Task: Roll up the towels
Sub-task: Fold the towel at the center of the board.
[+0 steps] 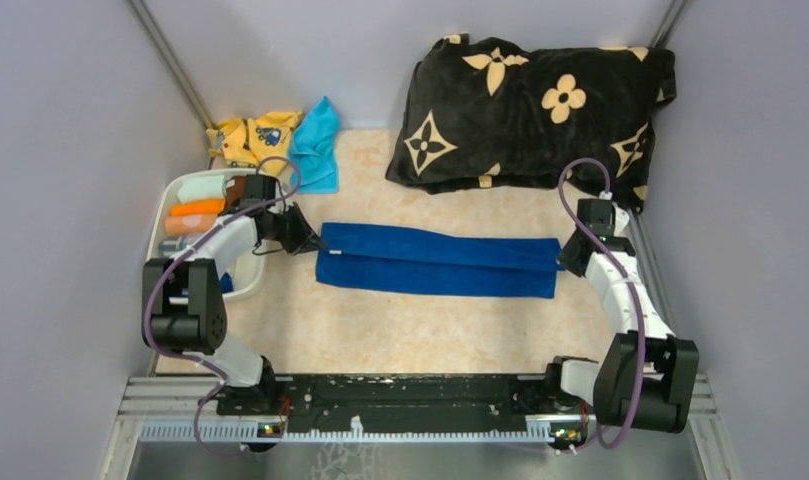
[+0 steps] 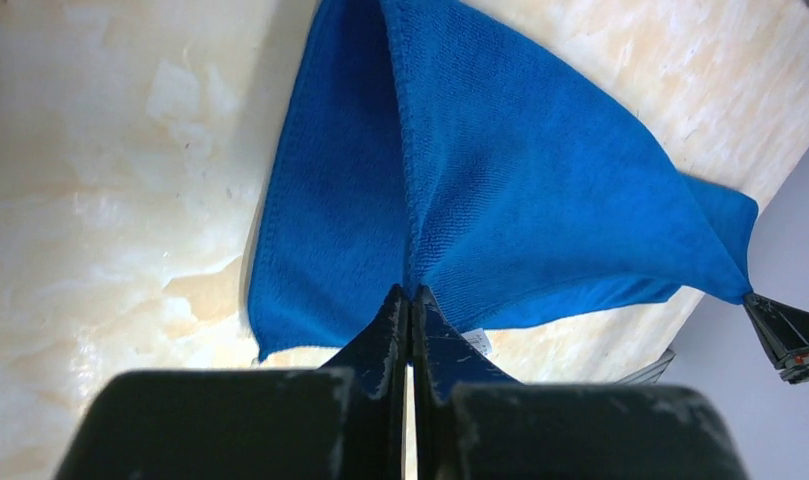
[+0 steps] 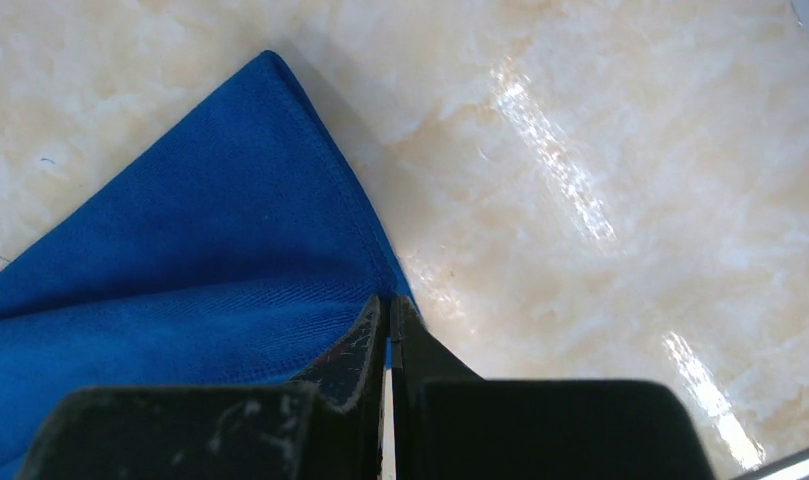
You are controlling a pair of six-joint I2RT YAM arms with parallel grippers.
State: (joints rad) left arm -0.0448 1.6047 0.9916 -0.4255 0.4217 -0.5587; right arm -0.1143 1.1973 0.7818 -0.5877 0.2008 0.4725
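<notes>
Pale marbled table [image 1: 410,330], grey walls [image 1: 60,120] close round. A white bin [image 1: 245,292] at the left edge holds rolled cloths: orange [image 1: 197,209], pale [image 1: 202,189] and brown [image 1: 236,188]. The blue towel [image 1: 440,262], folded to a long strip, lies mid-table with its long axis running left to right. The left gripper [image 2: 410,300] pinches its left end and the right gripper [image 3: 388,305] pinches its right corner, both pressed tight.
</notes>
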